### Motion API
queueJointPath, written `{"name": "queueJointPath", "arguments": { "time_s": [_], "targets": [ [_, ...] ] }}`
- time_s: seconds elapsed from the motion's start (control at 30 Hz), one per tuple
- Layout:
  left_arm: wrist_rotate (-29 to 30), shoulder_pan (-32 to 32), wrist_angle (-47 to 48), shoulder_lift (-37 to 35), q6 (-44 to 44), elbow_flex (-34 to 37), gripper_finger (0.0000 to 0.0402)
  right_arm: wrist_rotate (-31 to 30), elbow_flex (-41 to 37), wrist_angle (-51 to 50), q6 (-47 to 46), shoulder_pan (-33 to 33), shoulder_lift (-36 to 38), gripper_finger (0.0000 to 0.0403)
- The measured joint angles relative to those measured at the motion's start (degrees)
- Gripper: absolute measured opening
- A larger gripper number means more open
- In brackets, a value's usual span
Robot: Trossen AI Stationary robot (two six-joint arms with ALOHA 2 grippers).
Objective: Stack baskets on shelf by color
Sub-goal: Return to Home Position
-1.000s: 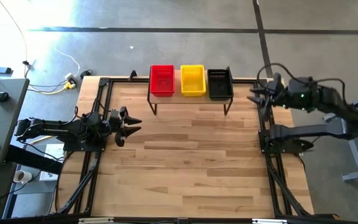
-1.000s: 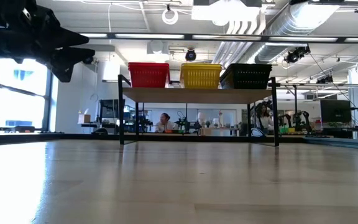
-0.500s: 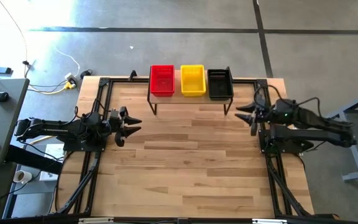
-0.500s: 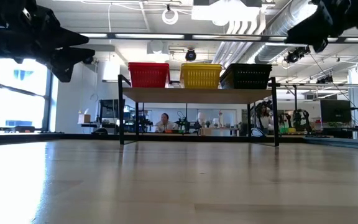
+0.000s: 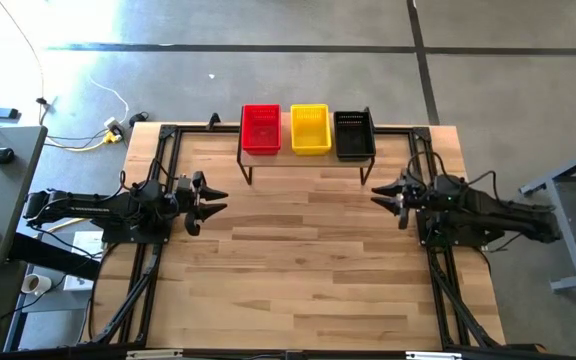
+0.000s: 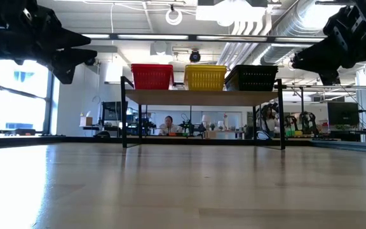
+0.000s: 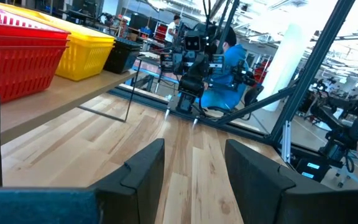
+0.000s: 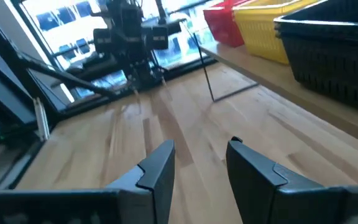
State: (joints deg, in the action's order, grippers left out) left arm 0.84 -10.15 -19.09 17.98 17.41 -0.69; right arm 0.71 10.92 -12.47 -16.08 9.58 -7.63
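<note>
Three basket stacks stand in a row on the shelf (image 5: 306, 156) at the table's far edge: red (image 5: 261, 128) on the left, yellow (image 5: 310, 129) in the middle, black (image 5: 353, 134) on the right. In the low view the red (image 6: 152, 76), yellow (image 6: 204, 77) and black (image 6: 253, 77) stacks rest on the plank. My left gripper (image 5: 214, 201) hovers open above the table's left side. My right gripper (image 5: 383, 194) hovers open near the table's right side, just on the near side of the shelf's right end. Both hold nothing.
Black metal frames run along the table's left (image 5: 158, 190) and right (image 5: 423, 200) edges. The wooden tabletop (image 5: 298, 260) lies bare between the arms. People and benches show in the room beyond (image 6: 168, 124).
My right arm has swung from beyond the table's right far corner down and toward the near edge, its gripper coming in over the table's right side and lower in the low view. The baskets and my left arm have kept still.
</note>
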Motion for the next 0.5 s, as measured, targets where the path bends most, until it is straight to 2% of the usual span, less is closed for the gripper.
{"name": "queueJointPath", "arguments": {
  "time_s": [0.23, 0.5],
  "targets": [
    [0.0, 0.0, 0.0, 0.0, 0.0, 0.0, 0.016, 0.9, -3.1, -0.5, -1.6, 0.0, 7.4, 0.013],
    [-0.2, 0.0, 0.0, 0.0, 0.0, 0.0, 0.016, -0.4, -3.3, -4.0, -1.7, 0.0, 7.4, 0.013]
  ]
}}
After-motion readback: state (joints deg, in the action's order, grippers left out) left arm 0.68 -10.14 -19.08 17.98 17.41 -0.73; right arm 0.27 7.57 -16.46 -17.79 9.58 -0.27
